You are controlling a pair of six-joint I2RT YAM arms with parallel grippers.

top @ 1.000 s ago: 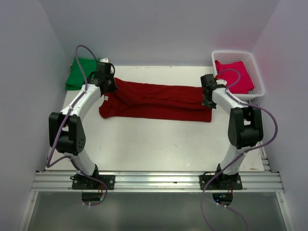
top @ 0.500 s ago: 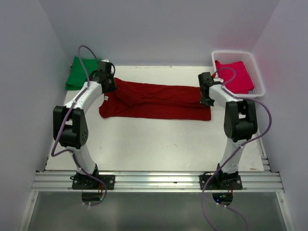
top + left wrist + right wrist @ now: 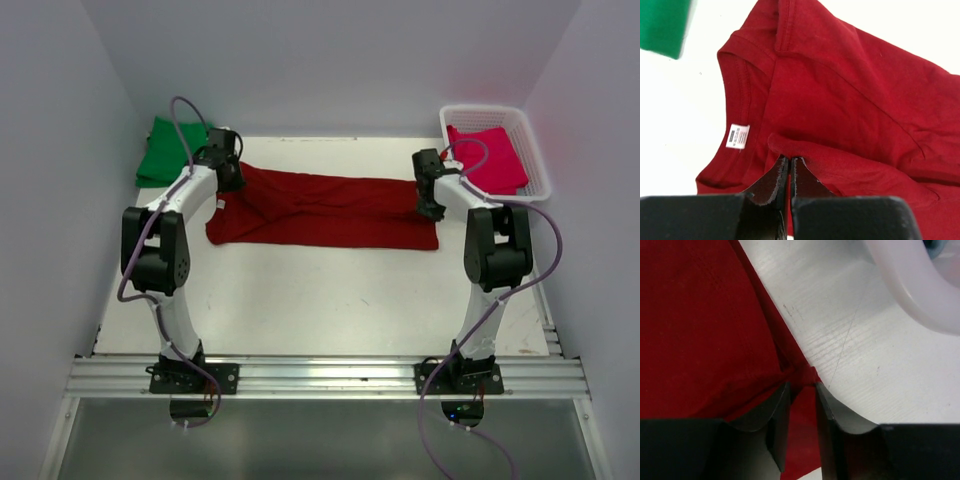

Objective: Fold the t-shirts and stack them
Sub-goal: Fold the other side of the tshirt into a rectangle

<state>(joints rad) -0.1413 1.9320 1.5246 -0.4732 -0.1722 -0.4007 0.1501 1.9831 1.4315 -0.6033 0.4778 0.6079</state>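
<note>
A dark red t-shirt (image 3: 320, 210) lies across the table, folded lengthwise into a long band, collar end to the left. My left gripper (image 3: 228, 180) is at the collar end. In the left wrist view its jaws (image 3: 790, 159) are shut on a raised fold of the shirt (image 3: 850, 100), just right of the white neck label (image 3: 738, 136). My right gripper (image 3: 432, 205) is at the shirt's right end. In the right wrist view its jaws (image 3: 802, 385) stand narrowly apart, with the bunched hem corner of the shirt (image 3: 700, 315) no longer pinched between the tips.
A folded green t-shirt (image 3: 165, 150) lies at the back left corner and shows in the left wrist view (image 3: 662, 22). A white basket (image 3: 532, 185) at the back right holds a pink t-shirt (image 3: 490, 155). The basket's rim (image 3: 910, 295) is close to my right gripper.
Both grippers have come down a little, still at the shirt's two ends. The shirt's outline has barely changed.
</note>
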